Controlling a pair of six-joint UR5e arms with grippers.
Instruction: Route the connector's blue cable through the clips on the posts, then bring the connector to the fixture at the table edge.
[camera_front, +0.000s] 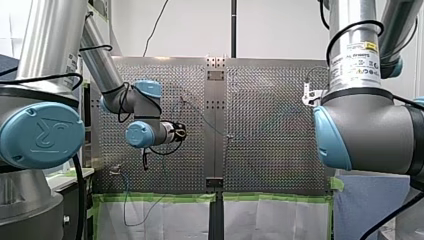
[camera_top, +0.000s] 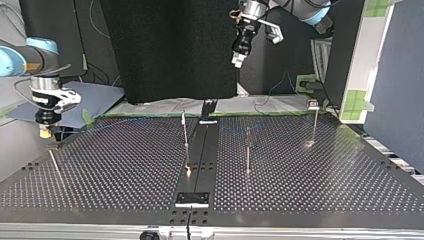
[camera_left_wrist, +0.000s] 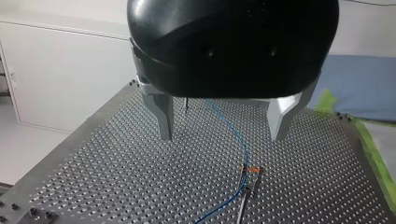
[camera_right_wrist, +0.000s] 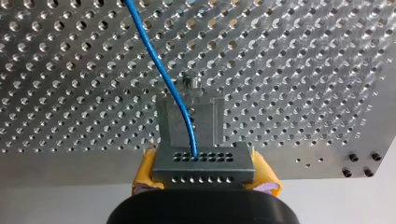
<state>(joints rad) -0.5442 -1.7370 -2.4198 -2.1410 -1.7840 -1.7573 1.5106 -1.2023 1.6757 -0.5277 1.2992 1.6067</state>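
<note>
Metal connector (camera_right_wrist: 203, 168) betw. my right fingers (camera_right_wrist: 144, 175).

Tabletop (camera_top: 310, 190), top view, clock face laid on it.
Rail (camera_top: 200, 150): centre, running 12 to 6 o'clock.
First post (camera_top: 185, 131): just beside the rail, on its 9 o'clock side.
Second post (camera_top: 247, 150): near the rail, on its 3 o'clock side.
Third post (camera_top: 315, 122): toward 2 o'clock, well apart from the second.
My right gripper (camera_top: 45, 131): at the 10 o'clock corner.
My left gripper (camera_top: 238, 60): high beyond 12 o'clock.
Right wrist view: connector (camera_right_wrist: 203, 163) between the fingers (camera_right_wrist: 145, 170); fixture (camera_right_wrist: 208, 121) just ahead of it at the tabletop edge; cable (camera_right_wrist: 162, 70) runs on ahead over the tabletop.
Left wrist view: cable under the gap between the fingers (camera_left_wrist: 164, 119), reaching a clipped post (camera_left_wrist: 247, 186) ahead.
</note>
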